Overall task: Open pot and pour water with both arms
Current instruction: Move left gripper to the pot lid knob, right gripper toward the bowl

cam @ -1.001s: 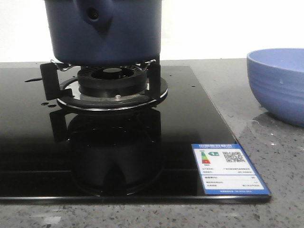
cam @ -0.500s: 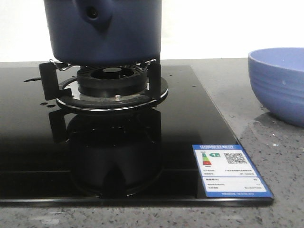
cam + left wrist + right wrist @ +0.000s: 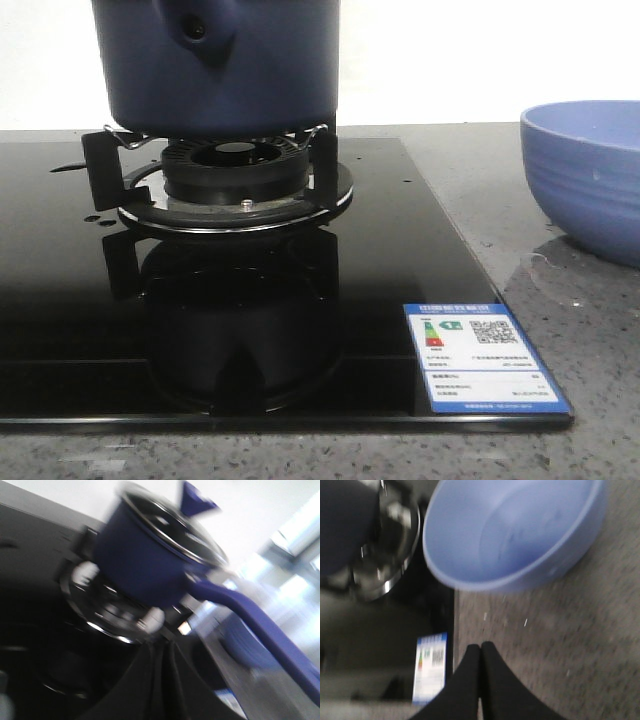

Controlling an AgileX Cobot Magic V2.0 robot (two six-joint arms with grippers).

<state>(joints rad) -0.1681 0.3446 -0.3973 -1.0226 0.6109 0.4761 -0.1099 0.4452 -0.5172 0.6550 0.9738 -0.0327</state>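
The dark navy-blue pot [image 3: 220, 65] stands on the gas burner's pan support [image 3: 225, 175] at the back left of the black glass hob. In the left wrist view the pot [image 3: 140, 565] carries a glass lid with a blue knob [image 3: 195, 502] and has a long blue handle [image 3: 260, 630]. My left gripper [image 3: 162, 647] is shut and empty, a little short of the burner. My right gripper [image 3: 480, 647] is shut and empty above the grey counter, short of the periwinkle bowl [image 3: 515, 530]. Neither gripper shows in the front view.
The periwinkle-blue bowl [image 3: 585, 175] sits on the speckled grey counter [image 3: 590, 340] to the right of the hob. An energy-label sticker [image 3: 485, 355] lies at the hob's front right corner. A white wall is behind.
The front view shifts very slightly; pot and bowl stay in place. Both wrist views are blurred by motion.
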